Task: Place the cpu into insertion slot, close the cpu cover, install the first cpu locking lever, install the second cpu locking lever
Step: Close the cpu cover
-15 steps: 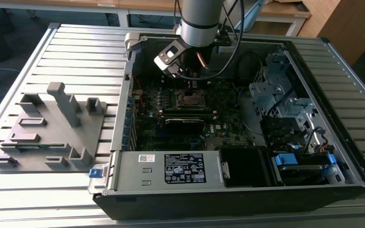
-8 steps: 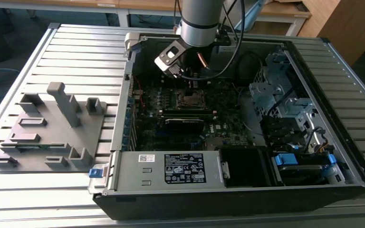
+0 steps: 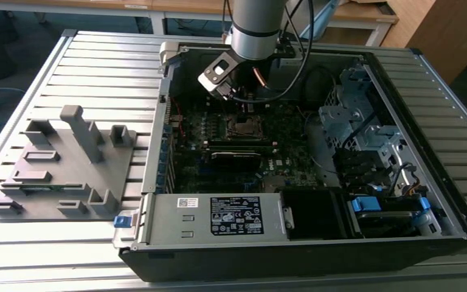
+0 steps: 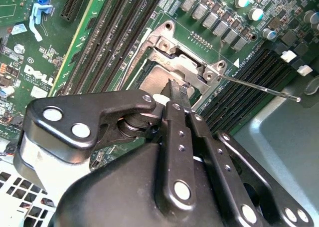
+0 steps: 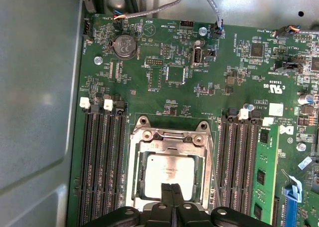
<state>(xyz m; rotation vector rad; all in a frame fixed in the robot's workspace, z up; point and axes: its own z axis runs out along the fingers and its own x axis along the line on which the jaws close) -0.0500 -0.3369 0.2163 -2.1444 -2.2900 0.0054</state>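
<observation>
Caught with gripper [image 5: 171, 188] fingertips pressed together just above the cpu [image 5: 168, 168], seated directly beneath in the insertion slot [image 5: 144, 187]; cpu cover [image 5: 169, 136] lying flat around it, thin locking lever [image 4: 259, 87] jutting free alongside.

**Your bench and the room around it**

You are working at a slatted grey metal table [image 3: 71, 67], its ribs running across from the exterior view's left to its right. Beyond the far edge, light wooden desks [image 3: 363, 15] are standing on pale legs. A wooden cabinet [image 3: 444, 36] is rising at the exterior view's far right. Dark blue-grey floor [image 3: 10, 36] is showing at the far left, past the table's corner. Soft, even light is falling on the slats and is brightening them most along the exterior view's left side.
</observation>
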